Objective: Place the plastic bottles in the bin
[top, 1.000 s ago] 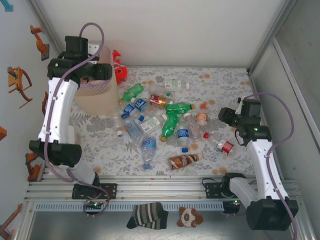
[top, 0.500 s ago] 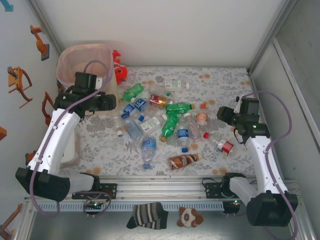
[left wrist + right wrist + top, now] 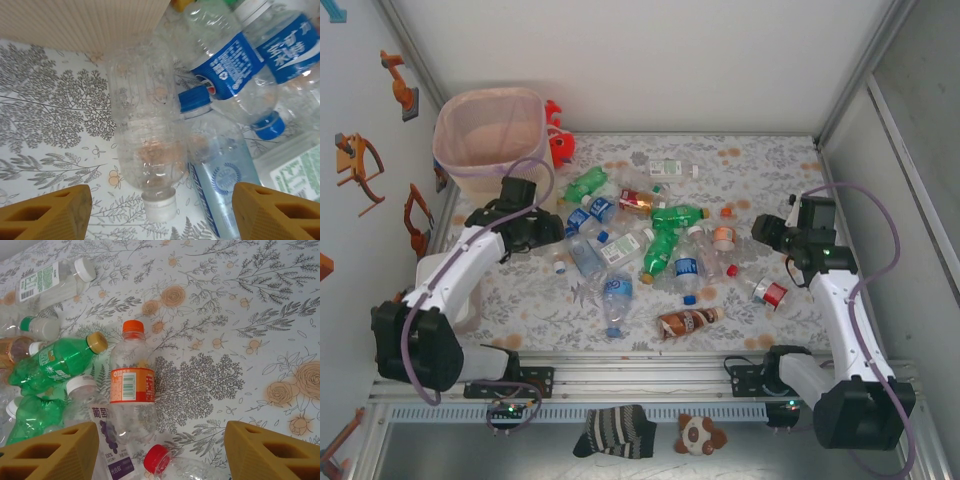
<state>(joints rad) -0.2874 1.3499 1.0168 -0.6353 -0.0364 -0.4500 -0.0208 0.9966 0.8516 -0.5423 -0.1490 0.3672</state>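
Clear white-capped bottle [image 3: 145,145] lies between the released left jaws, blue-labelled bottles [image 3: 230,65] touching it, bin [image 3: 85,25] just behind; right jaws released above an orange-capped bottle [image 3: 132,380].

Floral-print tablecloth [image 3: 770,160] covers the table. Red-orange plush toy [image 3: 556,140] sits at its far-left corner, by the back wall. Near side of the aluminium rail [image 3: 640,375]: striped sock [image 3: 615,431], small brown-and-white plush [image 3: 700,434] just beside it. Orange hook-shaped pieces [image 3: 358,160] on the left wall.
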